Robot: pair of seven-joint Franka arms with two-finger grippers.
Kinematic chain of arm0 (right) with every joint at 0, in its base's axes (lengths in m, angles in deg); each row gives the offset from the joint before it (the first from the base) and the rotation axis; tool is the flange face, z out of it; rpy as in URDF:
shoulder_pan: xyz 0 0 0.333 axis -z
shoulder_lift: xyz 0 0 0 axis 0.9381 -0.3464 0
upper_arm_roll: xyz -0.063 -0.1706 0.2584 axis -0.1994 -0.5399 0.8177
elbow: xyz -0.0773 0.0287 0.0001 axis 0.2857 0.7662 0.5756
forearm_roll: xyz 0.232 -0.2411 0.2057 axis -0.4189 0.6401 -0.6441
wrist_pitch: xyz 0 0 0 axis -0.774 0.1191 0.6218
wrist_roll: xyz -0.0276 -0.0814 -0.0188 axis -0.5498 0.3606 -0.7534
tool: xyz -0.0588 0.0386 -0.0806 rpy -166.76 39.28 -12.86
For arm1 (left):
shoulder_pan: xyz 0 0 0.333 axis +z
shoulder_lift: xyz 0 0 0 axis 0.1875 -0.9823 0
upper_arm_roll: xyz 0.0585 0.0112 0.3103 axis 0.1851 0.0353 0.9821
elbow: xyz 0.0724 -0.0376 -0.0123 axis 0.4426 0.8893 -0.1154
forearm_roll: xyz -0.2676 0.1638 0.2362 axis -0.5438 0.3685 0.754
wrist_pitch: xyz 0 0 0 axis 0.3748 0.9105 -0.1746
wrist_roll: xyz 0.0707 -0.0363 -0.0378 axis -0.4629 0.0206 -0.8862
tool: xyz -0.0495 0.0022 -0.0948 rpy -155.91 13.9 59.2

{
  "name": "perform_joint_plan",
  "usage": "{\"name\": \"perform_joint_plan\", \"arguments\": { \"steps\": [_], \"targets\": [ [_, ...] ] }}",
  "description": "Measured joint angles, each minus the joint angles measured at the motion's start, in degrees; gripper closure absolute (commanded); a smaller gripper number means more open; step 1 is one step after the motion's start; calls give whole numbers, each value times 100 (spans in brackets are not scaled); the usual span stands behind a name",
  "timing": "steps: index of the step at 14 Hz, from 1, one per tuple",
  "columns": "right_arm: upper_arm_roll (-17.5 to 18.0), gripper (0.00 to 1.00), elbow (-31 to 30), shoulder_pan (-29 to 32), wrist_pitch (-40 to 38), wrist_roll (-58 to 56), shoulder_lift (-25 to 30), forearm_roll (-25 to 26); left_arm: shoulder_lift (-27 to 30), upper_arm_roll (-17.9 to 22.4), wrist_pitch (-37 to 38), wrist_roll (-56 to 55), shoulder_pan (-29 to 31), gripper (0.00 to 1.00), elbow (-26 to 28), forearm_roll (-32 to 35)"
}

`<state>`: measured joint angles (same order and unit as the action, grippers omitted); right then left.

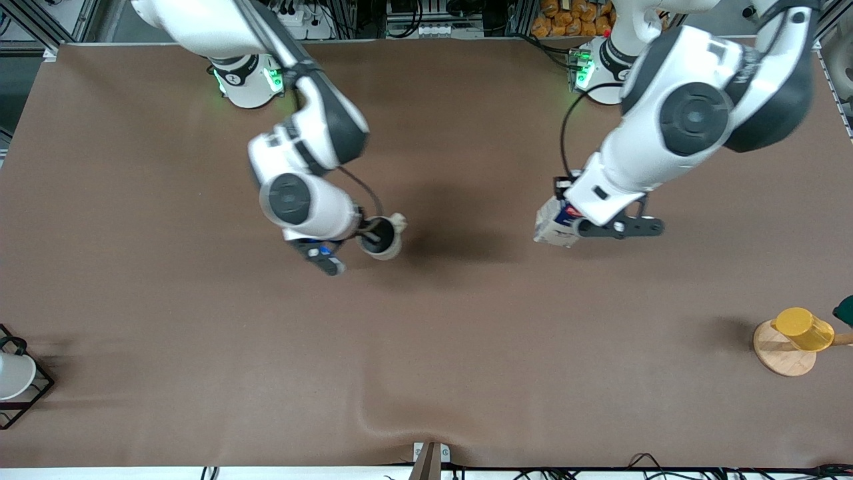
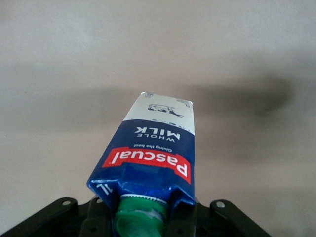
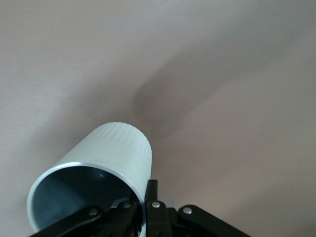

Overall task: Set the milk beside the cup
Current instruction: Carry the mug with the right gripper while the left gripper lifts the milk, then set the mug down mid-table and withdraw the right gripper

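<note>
While the left gripper (image 1: 574,225) jaws grasp the milk (image 2: 157,153) by its capped top, base downward over the counter (image 1: 466,333), right gripper (image 1: 368,235) jaws pinch the tilted cup's (image 3: 94,177) rim.

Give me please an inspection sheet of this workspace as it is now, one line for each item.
Surface: brown table cover, a small ripple at the edge nearest the front camera.
Job's things: milk held up by its cap end; cup held by its rim.
Clutter: yellow cup on a wooden mug stand; white object in a black wire stand.
Grippers: left gripper shut on milk; right gripper shut on cup.
Cables: black cable at the left arm.
Surroundings: metal frame.
</note>
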<state>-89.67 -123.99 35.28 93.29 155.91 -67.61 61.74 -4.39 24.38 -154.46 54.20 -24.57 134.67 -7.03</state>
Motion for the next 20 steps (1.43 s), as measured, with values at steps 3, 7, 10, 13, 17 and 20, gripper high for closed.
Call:
{"name": "perform_joint_plan", "arguments": {
  "steps": [3, 7, 10, 13, 17, 20],
  "targets": [
    [-3, 100, 515, -519, 770, 860, -782, -1, -20, -22, 0, -21, 34, 100, 9, 0],
    [-13, 1, 782, -725, 1274, 1140, -1336, -3, -81, -10, -14, -27, 53, 100, 10, 0],
    [-23, 0, 876, -730, 1220, 1147, -1346, -8, -118, -15, -17, -112, 40, 100, 10, 0],
    [-153, 0, 1434, -634, 1, 1151, -1328, -8, -131, -32, -19, -329, -16, 100, 9, -57],
    [-207, 0, 2393, 301, -2322, 289, -1047, 5, -283, -63, -51, -1490, -637, 100, -38, -236],
    [-281, 0, 2477, 1309, -3417, -1699, -563, 422, -658, -76, -155, -2670, -1429, 100, -321, -239]
  ]
}}
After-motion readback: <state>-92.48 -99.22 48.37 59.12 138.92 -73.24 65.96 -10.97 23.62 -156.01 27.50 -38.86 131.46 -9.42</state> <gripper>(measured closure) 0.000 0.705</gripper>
